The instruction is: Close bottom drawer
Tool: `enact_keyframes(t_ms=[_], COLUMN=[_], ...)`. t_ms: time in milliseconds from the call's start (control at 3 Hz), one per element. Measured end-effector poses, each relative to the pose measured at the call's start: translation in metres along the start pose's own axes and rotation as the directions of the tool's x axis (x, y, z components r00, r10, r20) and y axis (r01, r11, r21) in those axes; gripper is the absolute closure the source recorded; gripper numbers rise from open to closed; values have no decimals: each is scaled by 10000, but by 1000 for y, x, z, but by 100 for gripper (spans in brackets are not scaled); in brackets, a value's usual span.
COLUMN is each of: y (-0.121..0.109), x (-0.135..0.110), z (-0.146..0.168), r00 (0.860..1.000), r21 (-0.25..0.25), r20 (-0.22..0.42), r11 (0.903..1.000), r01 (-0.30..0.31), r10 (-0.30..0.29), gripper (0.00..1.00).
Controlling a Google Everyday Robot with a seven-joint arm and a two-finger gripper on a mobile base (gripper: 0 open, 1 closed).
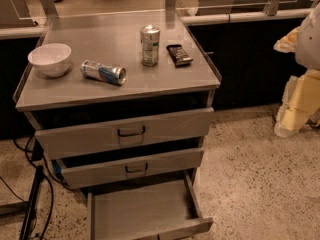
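Bottom drawer (140, 206) is pulled far out of the cart, tray bare, front panel (175, 229) right at the lower edge of view. Mid drawer (130, 168) and top drawer (125, 134) also stand out a bit, each less than the one below.

Gripper (292, 111) hangs at the far right, higher than the top drawer and well apart from the cart, touching nothing. The jaws stand fully open, and nothing is seen in them.

Step in hand, as I judge it: approach, no contact yet.

To do it well:
- Drop low and come round to the front panel, not the side rail.
- Push flat on the panel near its centre, straight along the slide. An off-centre push could skew the drawer and jam it.
- Stay under the mid drawer's front so only the bottom one moves.
- Go slow and steady. A hard shove may rock the cart and roll the lying can (103, 72) on the worktop (125, 91), or tip the upright can (150, 45).
- Stop once the panel is flush.
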State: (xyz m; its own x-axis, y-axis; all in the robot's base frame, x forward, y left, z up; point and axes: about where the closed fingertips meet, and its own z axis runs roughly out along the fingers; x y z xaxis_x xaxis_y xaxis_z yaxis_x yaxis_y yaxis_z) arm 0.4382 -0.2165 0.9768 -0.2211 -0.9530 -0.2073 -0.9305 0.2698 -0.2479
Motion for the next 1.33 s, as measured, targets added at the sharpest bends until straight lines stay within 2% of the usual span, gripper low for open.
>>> enact_keyframes(t_ms=[333, 667, 1333], y=[0, 0, 0], x=[0, 0, 0], z=[0, 0, 0], r00=[10000, 10000, 10000], r21=[0, 0, 2], r20=[0, 0, 1], r11=[10000, 10000, 10000], r01=[0, 0, 0], r10=[0, 0, 0], gripper=[0, 10, 56])
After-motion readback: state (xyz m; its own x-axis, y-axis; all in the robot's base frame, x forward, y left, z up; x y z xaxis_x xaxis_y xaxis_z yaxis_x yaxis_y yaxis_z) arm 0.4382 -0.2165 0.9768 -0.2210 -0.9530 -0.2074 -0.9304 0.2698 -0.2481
